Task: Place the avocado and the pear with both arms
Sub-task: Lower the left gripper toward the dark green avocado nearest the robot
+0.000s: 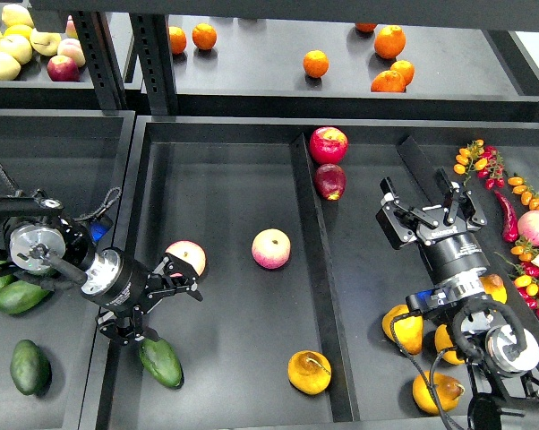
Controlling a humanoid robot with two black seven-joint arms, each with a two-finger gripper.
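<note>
The avocado (162,361), glossy dark green, lies on the floor of the middle tray (225,197) near its front left corner. My left gripper (159,307) is open just above it and holds nothing; its upper finger is close to a pink-and-yellow peach (188,256). The pear (309,372), yellow-orange with a brown blotch and a curved stem, lies in the same tray at the front right, against the divider. My right gripper (420,191) is open and empty over the right tray, far from the pear.
A second peach (271,248) lies mid-tray. Two red apples (329,145) sit to the right of the divider (316,269). Similar yellow fruits (405,328) lie under my right arm. Green fruits (28,365) fill the left bin. Chillies and small tomatoes (520,202) are far right; oranges (315,64) sit on the back shelf.
</note>
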